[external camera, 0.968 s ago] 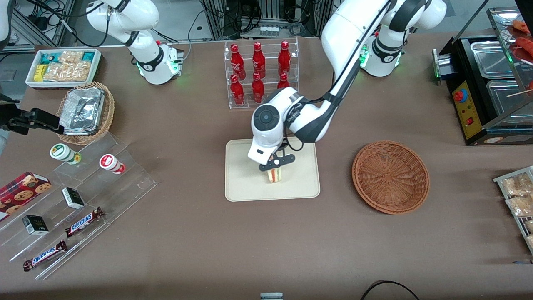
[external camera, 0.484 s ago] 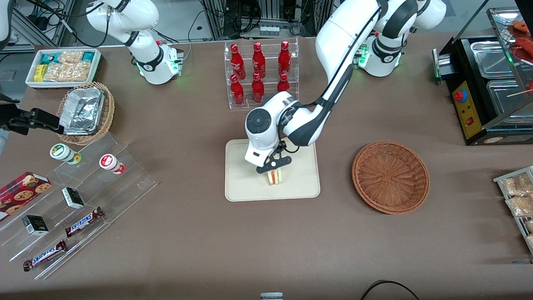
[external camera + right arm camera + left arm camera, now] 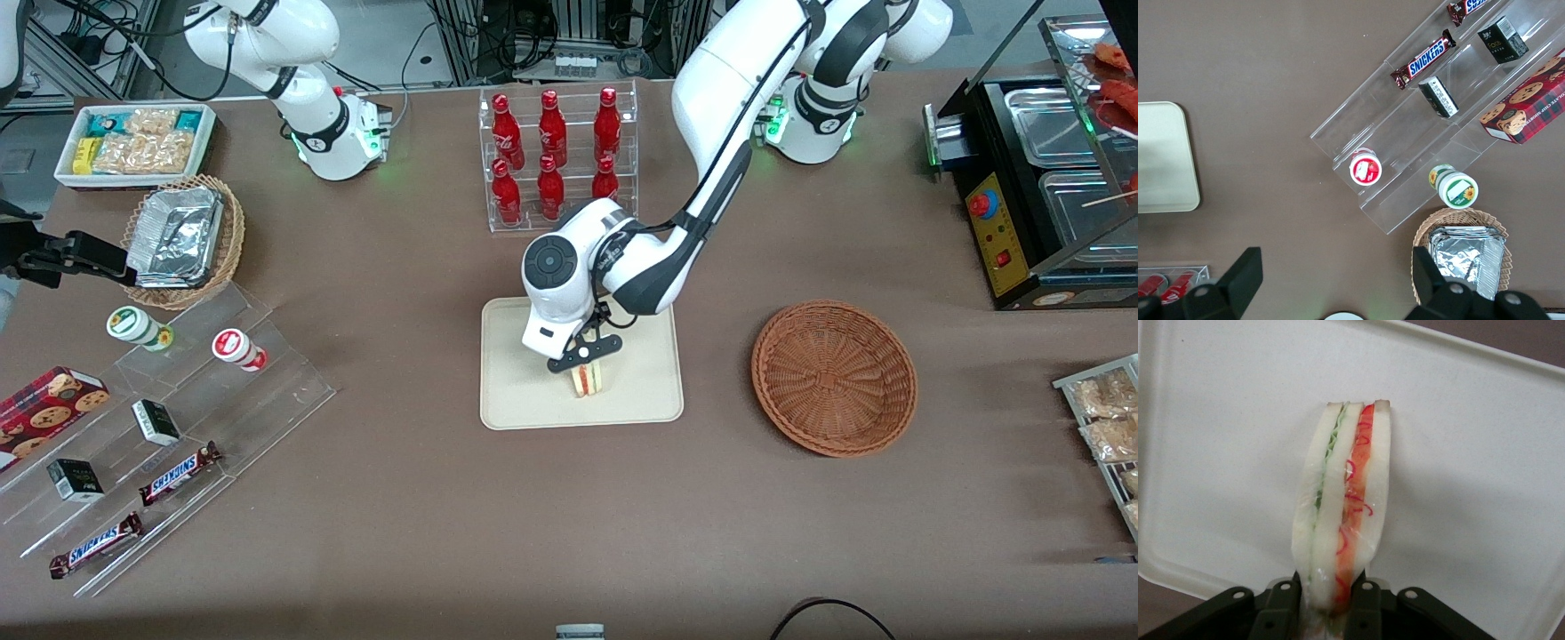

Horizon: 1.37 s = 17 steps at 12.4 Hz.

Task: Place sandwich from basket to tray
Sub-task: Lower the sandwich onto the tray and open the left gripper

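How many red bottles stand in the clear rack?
6: three red bottles in the rack's row farther from the front camera, three nearer, partly hidden by the arm. The gripper is letting go of the sandwich on the tray.

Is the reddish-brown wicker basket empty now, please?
Empty: the basket shows bare weave; the hand is letting go of the sandwich on the tray.
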Available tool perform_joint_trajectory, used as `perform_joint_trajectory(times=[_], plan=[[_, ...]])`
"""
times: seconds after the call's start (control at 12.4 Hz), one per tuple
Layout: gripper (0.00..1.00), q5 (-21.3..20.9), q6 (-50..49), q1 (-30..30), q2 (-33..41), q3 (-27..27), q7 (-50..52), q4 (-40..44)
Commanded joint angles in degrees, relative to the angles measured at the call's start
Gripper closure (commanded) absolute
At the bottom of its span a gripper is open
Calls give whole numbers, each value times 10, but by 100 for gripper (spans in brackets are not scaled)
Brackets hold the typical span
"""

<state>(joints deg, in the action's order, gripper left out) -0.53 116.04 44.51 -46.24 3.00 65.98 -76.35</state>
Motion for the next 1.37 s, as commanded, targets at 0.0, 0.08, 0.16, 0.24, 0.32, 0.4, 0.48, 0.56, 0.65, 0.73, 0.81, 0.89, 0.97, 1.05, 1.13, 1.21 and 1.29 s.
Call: perform_joint_trajectory(times=[0.0,0.08,0.16,0.24,0.32,0.4,0.48,0.56,0.65,0.73,0.81,0.89,0.97,1.05,1.13,1.21,1.29], plan=[[0,-8,-15,7,-7,-5,13,23],[0,-7,-19,6,-2,-5,14,27],[0,-6,-25,6,4,-5,14,31],[0,-5,-38,3,11,-6,14,37],[0,-3,-51,1,23,-5,14,44],[0,-2,-71,-4,35,-5,13,53],[0,-1,-93,-10,47,-5,11,63],[0,-1,-113,-14,56,-4,6,73],[0,-2,-132,-14,63,-4,5,86],[0,-2,-143,-14,76,-5,2,89],[0,-3,-151,-16,86,-5,-2,89],[0,-6,-164,-23,93,-6,-30,90],[0,-8,-179,-33,100,-6,-72,90],[0,-9,-190,-42,108,-6,-103,89],[0,-12,-194,-54,120,-6,-121,84],[0,-18,-199,-59,129,-9,-134,69],[0,-27,-208,-71,149,-14,-145,46]])
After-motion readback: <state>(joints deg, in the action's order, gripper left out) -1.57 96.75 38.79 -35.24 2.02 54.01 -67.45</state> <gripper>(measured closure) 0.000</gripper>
